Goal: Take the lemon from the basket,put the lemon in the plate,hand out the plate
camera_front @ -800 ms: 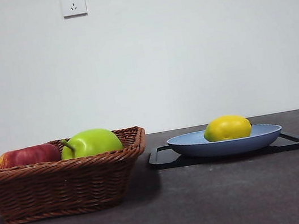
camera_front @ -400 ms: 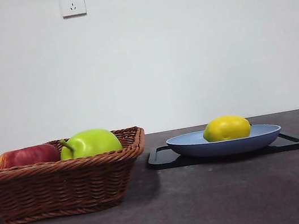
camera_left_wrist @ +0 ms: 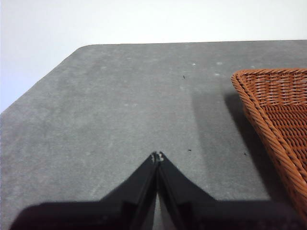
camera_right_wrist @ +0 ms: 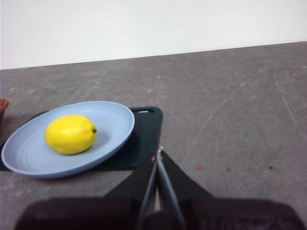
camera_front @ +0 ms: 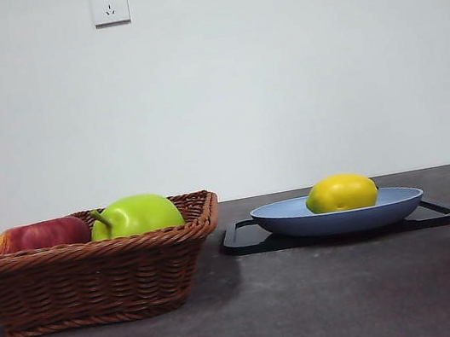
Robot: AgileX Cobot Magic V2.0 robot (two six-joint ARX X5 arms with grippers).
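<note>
A: Where do the hands stand?

B: The right hand [camera_right_wrist: 158, 153] has its jaws pressed together at the tips, with nothing between them. It hangs over bare worktop [camera_right_wrist: 230, 120], and its tips show at the lower middle of the right wrist picture.

A: And the lemon from there?

B: The lemon [camera_right_wrist: 70, 134] lies to the left of those tips and a little higher in that picture, apart from the hand. It rests on its side in the plate [camera_right_wrist: 112, 122], nub toward the plate's right rim. The plate sits on a black tray [camera_right_wrist: 146, 129], whose corner reaches close to the fingertips.

A: The left hand?

B: The left hand [camera_left_wrist: 157, 155] is also closed tip to tip and empty, above open worktop. Only a corner of the basket [camera_left_wrist: 273, 105] shows at the right edge of its picture, well apart from it.

A: The front picture?

B: No arm appears. The basket is at lower left holding a red apple [camera_front: 42, 235] and a green fruit [camera_front: 136, 214]; plate and lemon are at right of centre. A wall socket [camera_front: 109, 4] is at upper left.
</note>
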